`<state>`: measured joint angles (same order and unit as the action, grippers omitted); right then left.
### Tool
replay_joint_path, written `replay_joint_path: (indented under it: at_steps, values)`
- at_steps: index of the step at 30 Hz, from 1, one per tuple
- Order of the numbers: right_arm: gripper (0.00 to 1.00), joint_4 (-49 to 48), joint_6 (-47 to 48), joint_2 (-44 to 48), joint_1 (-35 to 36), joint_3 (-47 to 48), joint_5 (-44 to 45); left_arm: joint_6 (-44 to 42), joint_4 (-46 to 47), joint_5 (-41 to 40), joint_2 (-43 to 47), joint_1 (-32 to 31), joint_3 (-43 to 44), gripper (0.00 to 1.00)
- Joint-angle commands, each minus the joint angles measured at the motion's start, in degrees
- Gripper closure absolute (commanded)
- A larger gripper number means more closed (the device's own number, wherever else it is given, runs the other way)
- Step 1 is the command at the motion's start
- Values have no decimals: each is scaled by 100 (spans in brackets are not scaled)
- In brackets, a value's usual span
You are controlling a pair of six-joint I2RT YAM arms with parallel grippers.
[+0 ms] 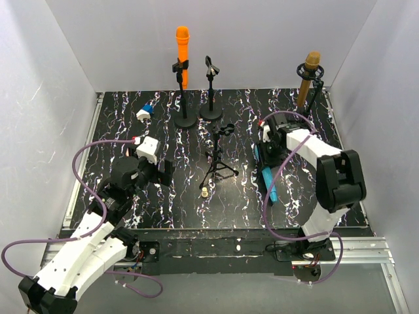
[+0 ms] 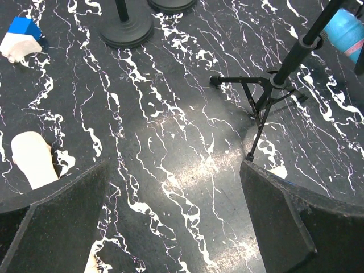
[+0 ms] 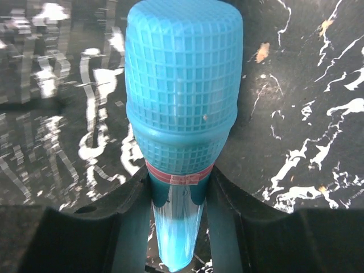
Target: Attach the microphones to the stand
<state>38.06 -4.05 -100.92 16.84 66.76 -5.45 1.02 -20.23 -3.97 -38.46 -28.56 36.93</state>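
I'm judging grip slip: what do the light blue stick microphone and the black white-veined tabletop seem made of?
The light blue stick microphone looks like moulded plastic: matte gridded head, glossy handle. The black white-veined tabletop looks like smooth marble-patterned sheet with glare; stone or print, unclear.

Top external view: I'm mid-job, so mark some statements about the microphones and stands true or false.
1. The orange microphone stands clipped in a stand at the back. True.
2. The light blue microphone is clipped to the tripod stand. False: the right jaws grip it just below its head, and the tripod stand holds nothing.
3. The left jaws stand open with nothing between them. True.
4. The golden-brown microphone lies flat on the table. False: it sits upright in the back right stand.
5. The round-based stand beside the orange microphone has an empty clip. True.
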Motion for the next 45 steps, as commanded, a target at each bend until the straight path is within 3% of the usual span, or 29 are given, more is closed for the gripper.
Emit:
replay_joint_path:
  at_steps: [1, 6, 12, 18, 22, 26, 35, 45]
  values:
    - [99, -97, 352, 1230, -145, 398, -798, -58, -16, 115, 312, 26, 43, 2]
    - [99, -246, 1002, 2409, -339, 881, -1686, -40, 220, 738, 751, 17, -106, 2]
    - [99, -561, 1285, 2903, -357, 1997, -2713, 319, 651, 1644, 1217, 17, -344, 2]
    - [99, -2020, -75, 2780, -357, 2113, -3795, 663, 626, 1812, 1288, 17, -300, 2]
    - [99, -4423, -1253, 2911, -357, 1324, -3875, 575, 441, 1671, 1350, 25, -204, 2]
    - [99, -6107, -1405, 2965, -313, 856, -3911, 479, 292, 1583, 1428, 17, -203, 2]
    - [99, -6214, -1150, 2640, 3, 1243, -3208, 320, 212, 1496, 1657, 25, -326, 2]
    - [99, -6241, -1106, 2367, 364, 1155, -3067, 276, 177, 1530, 1719, 17, -318, 2]
